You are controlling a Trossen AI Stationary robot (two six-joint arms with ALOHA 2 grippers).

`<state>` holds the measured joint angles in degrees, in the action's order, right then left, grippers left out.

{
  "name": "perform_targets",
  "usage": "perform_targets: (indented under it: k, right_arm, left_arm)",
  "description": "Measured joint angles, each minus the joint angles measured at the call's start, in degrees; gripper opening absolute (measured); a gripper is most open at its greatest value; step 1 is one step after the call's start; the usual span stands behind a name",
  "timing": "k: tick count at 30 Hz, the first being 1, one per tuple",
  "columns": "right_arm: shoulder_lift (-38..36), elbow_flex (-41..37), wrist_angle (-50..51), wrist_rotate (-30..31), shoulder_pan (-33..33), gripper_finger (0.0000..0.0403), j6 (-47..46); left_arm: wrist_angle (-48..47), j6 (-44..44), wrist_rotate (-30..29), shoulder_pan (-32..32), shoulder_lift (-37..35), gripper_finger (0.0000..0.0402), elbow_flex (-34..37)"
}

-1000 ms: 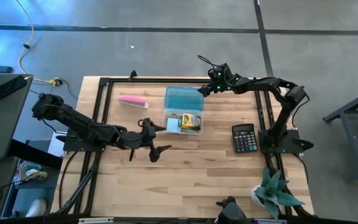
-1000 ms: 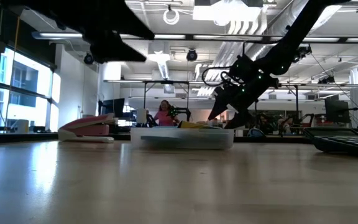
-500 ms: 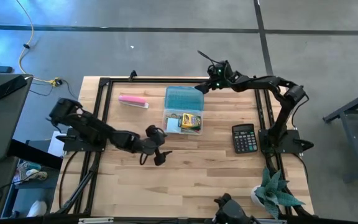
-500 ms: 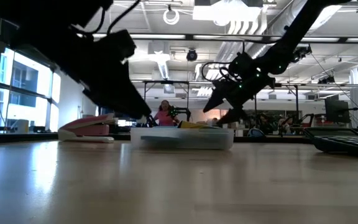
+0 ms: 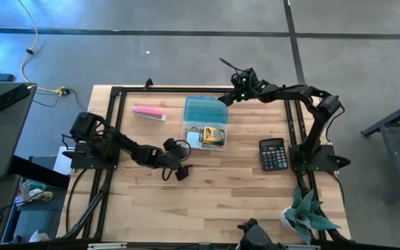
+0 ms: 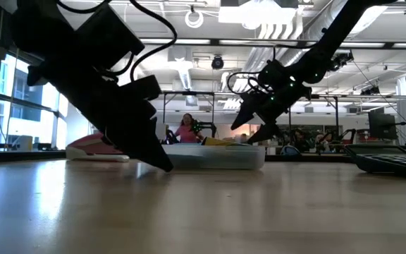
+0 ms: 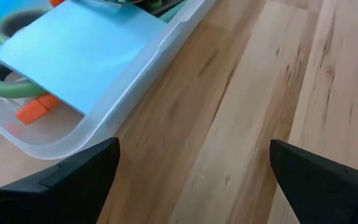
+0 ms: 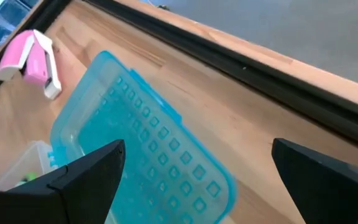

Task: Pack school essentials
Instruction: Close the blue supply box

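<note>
Clear plastic box (image 5: pixel 203 136) sat mid-surface, already holding the yellow-green crayon box (image 5: pixel 214 136), the light-blue square note pad (image 7: pixel 79 65), green-handled scissors (image 7: pixel 2 84) and a short orange piece (image 7: pixel 33 111). Its blue lid (image 5: pixel 205 108) lay flat on the wood just beyond it, touching or nearly touching its far end, long axis running across the surface.

My right gripper (image 5: pixel 229 78) hung above the far edge of the surface, just past the lid's far right corner, fingers (image 8: pixel 86 174) spread wide. In the right wrist view the lid (image 8: pixel 145 162) lay ahead and between them, toward the box.

My left gripper (image 5: pixel 176 170) sat low over bare wood just off the box's near left corner, fingers (image 7: pixel 73 174) also spread and holding nothing.

Judgement: essentials looked packed; closing was what remained. The right arm was the nearer to the lid. The lid would need carrying toward me, onto the box.

Pink bar (image 5: pixel 148 112) and black calculator (image 5: pixel 272 153) lay well apart from the box.
</note>
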<state>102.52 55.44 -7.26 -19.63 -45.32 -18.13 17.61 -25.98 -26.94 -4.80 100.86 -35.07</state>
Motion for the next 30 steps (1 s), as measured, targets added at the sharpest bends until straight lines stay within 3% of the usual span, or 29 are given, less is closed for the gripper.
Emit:
perform_targets:
  k: [13,22,30]
  right_arm:
    - [6.0,0.0,-6.4,2.2,2.4,0.0393,-1.6]
    - [5.9,0.0,-7.1,-7.1,1.5,0.0394,-4.0]
    - [5.9,0.0,-7.1,-8.7,1.0,0.0394,-2.2]
  left_arm:
    - [0.1,0.0,0.6,0.4,0.0,0.04,0.0]
    - [0.3,0.0,0.7,0.3,0.0,0.04,0.0]
    - [0.7,0.0,0.8,0.4,0.0,0.04,0.0]
